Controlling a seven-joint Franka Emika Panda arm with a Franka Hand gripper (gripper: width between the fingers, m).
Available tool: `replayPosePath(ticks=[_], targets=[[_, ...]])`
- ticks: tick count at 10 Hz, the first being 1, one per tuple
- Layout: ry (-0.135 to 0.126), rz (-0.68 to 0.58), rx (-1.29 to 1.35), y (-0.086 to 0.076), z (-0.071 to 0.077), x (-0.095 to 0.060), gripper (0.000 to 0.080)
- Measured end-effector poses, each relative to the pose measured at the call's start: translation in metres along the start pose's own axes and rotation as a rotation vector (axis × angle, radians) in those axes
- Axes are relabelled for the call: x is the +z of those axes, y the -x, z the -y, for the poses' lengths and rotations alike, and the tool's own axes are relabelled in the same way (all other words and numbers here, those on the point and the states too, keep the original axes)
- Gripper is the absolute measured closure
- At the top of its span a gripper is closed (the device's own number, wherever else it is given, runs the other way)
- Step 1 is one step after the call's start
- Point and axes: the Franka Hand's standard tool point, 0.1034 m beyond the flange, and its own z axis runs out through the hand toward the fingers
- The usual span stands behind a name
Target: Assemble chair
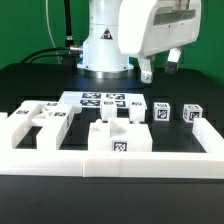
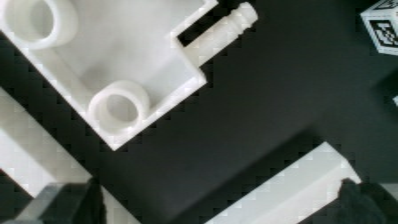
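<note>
Black table point(image 1: 40, 85) with a low white rail point(image 1: 60, 165) fencing the front edge and the exterior view's right side. Inside that fence, six loose white chair pieces point(image 1: 45, 128), not joined, each carrying small black-and-white tags:
- a wide slotted panel point(image 1: 30, 118) at the exterior view's left
- a blocky stepped piece point(image 1: 118, 135) in the middle, just behind the front rail
- two small blocks just behind the stepped piece
- two small cubes point(image 1: 162, 112) at the exterior view's right, side by side and apart from each other

Flat marker board point(image 1: 105, 99) lying behind the blocky stepped piece. White robot arm point(image 1: 105, 40) rising at the back of the table.

Claw point(image 1: 161, 66) raised above the table in front of the cubes, well clear of every chair piece. Released, fingers spread, nothing between them.

In the wrist view:
- a white ringed panel point(image 2: 107, 60) with two round rings and a notched edge, lying on the black table beyond the blurred dark fingertips point(image 2: 54, 205), not between them
- one tag point(image 2: 382, 30) well apart from that panel
- a pale strip point(image 2: 302, 178) near the fingertips, too blurred to name
</note>
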Motion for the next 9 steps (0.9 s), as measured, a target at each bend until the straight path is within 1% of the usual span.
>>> replayPosePath(ticks=[4, 6, 8, 9], targets=[[-0.001, 0.002, -0.001, 0.002, -0.001, 0.002, 0.0150], [0.000, 0.006, -0.039, 0.018, -0.018, 0.021, 0.0150], [0.006, -0.003, -0.067, 0.023, -0.029, 0.036, 0.0150], [0.001, -0.001, -0.051, 0.024, -0.031, 0.043, 0.0150]])
